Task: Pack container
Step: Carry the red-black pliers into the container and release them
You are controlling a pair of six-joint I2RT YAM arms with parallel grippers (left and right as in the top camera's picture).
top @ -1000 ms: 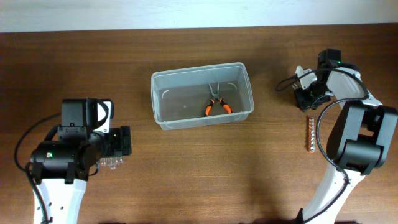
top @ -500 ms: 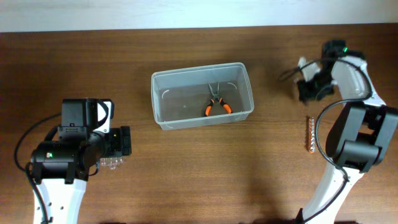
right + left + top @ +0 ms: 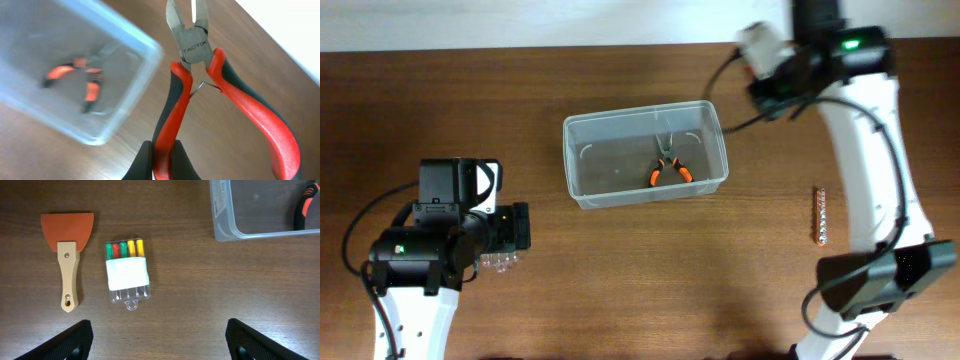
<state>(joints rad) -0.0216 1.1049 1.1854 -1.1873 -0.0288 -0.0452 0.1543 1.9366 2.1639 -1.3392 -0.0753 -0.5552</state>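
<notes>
While our left gripper (image 3: 160, 342) is hovering at the near left with its jaws spread wide and nothing between them, we are looking down on a flat scraper with an orange blade and pale wooden handle (image 3: 67, 255). Just to its right is a clear plastic case of coloured screwdriver bits with a white label (image 3: 128, 272), and both are lying on the brown wooden table (image 3: 620, 290). At the near right a slim row of small silvery pieces (image 3: 819, 216) is lying apart from everything; we cannot tell what they are.

Farther in, at the middle of the table, the translucent clear plastic rectangular container (image 3: 610, 165) is sitting with its long axis running left to right. A pair of orange-handled pliers (image 3: 669, 168) is already lying inside, toward its right half.

Farthest of all, our right gripper (image 3: 162, 152) is pinching shut on one handle of the red-and-black-handled cutters (image 3: 194, 47). The other handle is hanging free to the right and the steel head is pointing away from the fingers. We are holding them just beyond the container's far right corner, so the opening is lying to the left of the jaws and nearer. We are judging that the coming move calls for bringing the cutters leftward and nearward over the rim before letting go. The right arm is much the nearer one, the left standing well apart.
</notes>
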